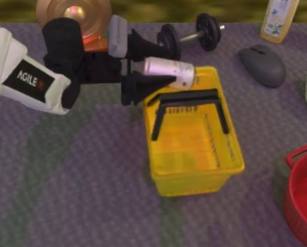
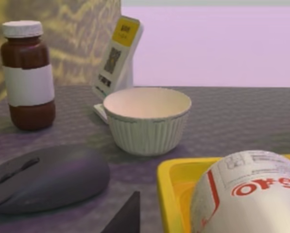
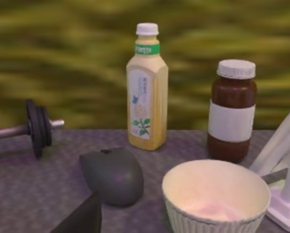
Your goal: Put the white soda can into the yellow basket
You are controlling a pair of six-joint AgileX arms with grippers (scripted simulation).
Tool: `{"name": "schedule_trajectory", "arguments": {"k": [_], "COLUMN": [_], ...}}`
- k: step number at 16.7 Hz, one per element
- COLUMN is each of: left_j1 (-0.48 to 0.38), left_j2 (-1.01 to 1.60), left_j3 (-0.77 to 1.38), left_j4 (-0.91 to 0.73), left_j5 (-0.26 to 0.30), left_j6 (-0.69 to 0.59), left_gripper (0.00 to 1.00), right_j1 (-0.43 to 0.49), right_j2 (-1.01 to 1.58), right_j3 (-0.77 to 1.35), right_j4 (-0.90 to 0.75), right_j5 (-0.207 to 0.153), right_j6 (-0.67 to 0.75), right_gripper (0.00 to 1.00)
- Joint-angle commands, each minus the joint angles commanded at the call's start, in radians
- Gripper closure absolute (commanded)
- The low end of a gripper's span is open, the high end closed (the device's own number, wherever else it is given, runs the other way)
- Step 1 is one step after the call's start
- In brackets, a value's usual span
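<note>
- Over the basket's far-left corner: the can (image 1: 169, 72) lies on its side in the left claw (image 1: 138, 69), fingers open around it w/ the can poking out past the tips.
- Risk: it is right above the rim; now let go, it may hit the edge and roll out.
- Basket (image 1: 234, 154) looks empty, handles folded across.
- Bowl (image 3: 216, 196) empty too; can't tell what's in the red pot (image 1: 303, 203).
- Right claw: only a finger seen.

the tabletop (image 1: 91, 195) looks like rough woven cloth, the yellow basket (image 1: 194, 177) like glossy smooth plastic, the white soda can (image 1: 169, 72) like smooth printed metal, the mouse (image 1: 262, 65) matt, the ribbed bowl (image 2: 147, 119) matt, the dumbbell (image 1: 190, 36) dull black with a shiny bar.
</note>
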Motion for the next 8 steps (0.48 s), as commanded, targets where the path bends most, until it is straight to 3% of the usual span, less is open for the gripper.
{"name": "schedule_trajectory", "arguments": {"k": [8], "left_j1": [0.0], "left_j2": [0.0], "left_j3": [0.0], "left_j4": [0.0], "left_j5": [0.0], "left_j6": [0.0], "left_gripper": [0.0], "right_j1": [0.0], "right_j2": [0.0], "right_j3": [0.0], "right_j4": [0.0], "right_j5": [0.0], "right_j6": [0.0], "right_gripper": [0.0]}}
